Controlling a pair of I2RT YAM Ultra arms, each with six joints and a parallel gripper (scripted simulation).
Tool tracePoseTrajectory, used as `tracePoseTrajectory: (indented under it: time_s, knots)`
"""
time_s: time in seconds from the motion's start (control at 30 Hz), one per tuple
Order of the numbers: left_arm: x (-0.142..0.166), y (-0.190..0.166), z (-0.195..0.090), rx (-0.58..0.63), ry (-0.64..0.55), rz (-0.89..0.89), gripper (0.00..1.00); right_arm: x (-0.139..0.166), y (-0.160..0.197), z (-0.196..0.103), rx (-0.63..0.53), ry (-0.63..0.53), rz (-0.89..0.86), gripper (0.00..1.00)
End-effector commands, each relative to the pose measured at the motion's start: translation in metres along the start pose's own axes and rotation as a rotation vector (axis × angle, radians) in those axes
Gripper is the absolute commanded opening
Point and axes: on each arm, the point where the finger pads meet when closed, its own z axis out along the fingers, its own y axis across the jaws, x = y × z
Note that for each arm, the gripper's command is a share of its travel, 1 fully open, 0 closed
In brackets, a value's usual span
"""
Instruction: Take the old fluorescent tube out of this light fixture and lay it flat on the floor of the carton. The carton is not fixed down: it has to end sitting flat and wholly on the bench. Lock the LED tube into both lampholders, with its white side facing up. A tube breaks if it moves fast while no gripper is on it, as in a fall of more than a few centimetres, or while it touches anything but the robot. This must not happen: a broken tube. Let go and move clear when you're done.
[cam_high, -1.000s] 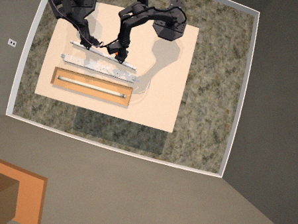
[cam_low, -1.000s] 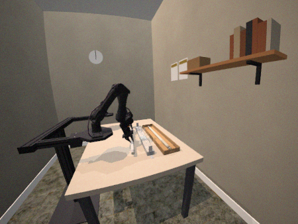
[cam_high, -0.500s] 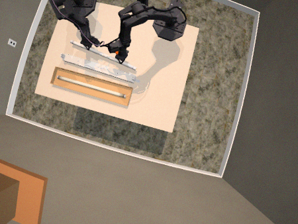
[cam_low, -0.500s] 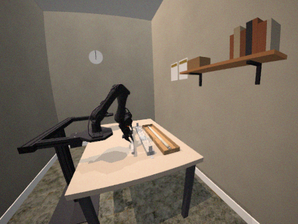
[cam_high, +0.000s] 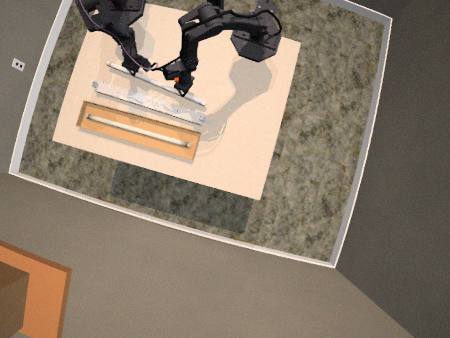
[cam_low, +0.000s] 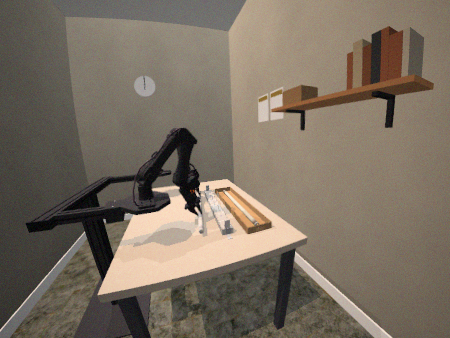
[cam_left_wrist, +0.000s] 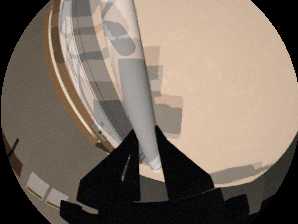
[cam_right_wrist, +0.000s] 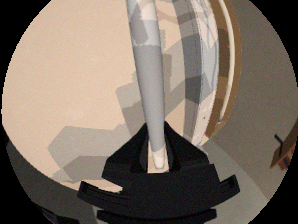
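The LED tube (cam_high: 157, 81) (cam_low: 203, 227) (cam_left_wrist: 132, 75) (cam_right_wrist: 149, 75) hangs level a little above the bench, beside the fixture on the arms' side and parallel to it. My left gripper (cam_high: 181, 89) (cam_left_wrist: 145, 130) is shut on the tube near one end. My right gripper (cam_high: 134, 69) (cam_low: 195, 207) (cam_right_wrist: 155, 124) is shut on it near the other end. The light fixture (cam_high: 150, 102) (cam_low: 217, 212) (cam_left_wrist: 82, 60) (cam_right_wrist: 200, 60) lies on the bench with no tube in it. The old fluorescent tube (cam_high: 137, 131) (cam_low: 242, 207) lies flat in the carton (cam_high: 120, 118) (cam_low: 259, 228), beyond the fixture.
The carton sits flat on the beige bench (cam_high: 240, 150) (cam_low: 200, 270), close to its long edge. The arms' bases and a dark frame (cam_low: 65, 212) stand along the opposite side. A wall shelf (cam_low: 350, 95) hangs above the carton side.
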Motion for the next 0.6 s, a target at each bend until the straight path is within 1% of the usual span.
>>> tracePoseTrajectory:
  time_s: [0.0,0.03,0.07,0.1,0.17,0.2,0.27,0.33,0.4,0.43,0.47,0.53,0.57]
  knots:
    - [0.005,0.004,0.005,-0.009,0.025,0.002,0.11,0.004,-0.008,0.003,0.03,0.021,0.012,0.11]
    - [0.003,0.007,0.006,-0.014,0.023,-0.002,0.11,0.001,-0.014,0.006,0.043,0.015,0.02,0.11]
    - [0.011,-0.002,0.007,0.006,0.038,0.005,0.11,0.004,-0.009,0.005,0.034,0.02,0.017,0.11]
    - [0.011,-0.003,0.007,0.007,0.038,0.005,0.11,0.006,-0.007,0.004,0.029,0.023,0.015,0.11]
    - [0.006,0.007,0.009,-0.012,0.026,-0.006,0.11,0.001,-0.013,0.008,0.043,0.014,0.022,0.11]
    - [0.012,-0.001,0.01,0.004,0.037,0.0,0.11,0.005,-0.007,0.008,0.032,0.021,0.014,0.11]
    - [0.006,0.004,0.011,-0.009,0.026,-0.002,0.11,0.002,-0.01,0.01,0.035,0.018,0.019,0.11]
    - [0.013,-0.004,0.011,0.01,0.041,0.003,0.11,0.009,-0.002,0.006,0.02,0.028,0.017,0.11]
    - [0.013,-0.004,0.011,0.01,0.041,0.003,0.11,0.009,-0.002,0.006,0.02,0.028,0.017,0.11]
    - [0.007,-0.005,0.011,0.003,0.03,0.013,0.11,0.004,-0.002,0.009,0.027,0.019,0.007,0.11]
    - [0.007,0.003,0.014,-0.007,0.028,-0.003,0.11,0.001,-0.01,0.013,0.04,0.015,0.019,0.11]
    - [0.012,-0.005,0.015,0.008,0.037,0.003,0.11,0.007,-0.002,0.011,0.026,0.023,0.012,0.11]
    - [0.009,-0.001,0.015,-0.001,0.031,-0.001,0.11,0.003,-0.006,0.013,0.032,0.019,0.013,0.11]
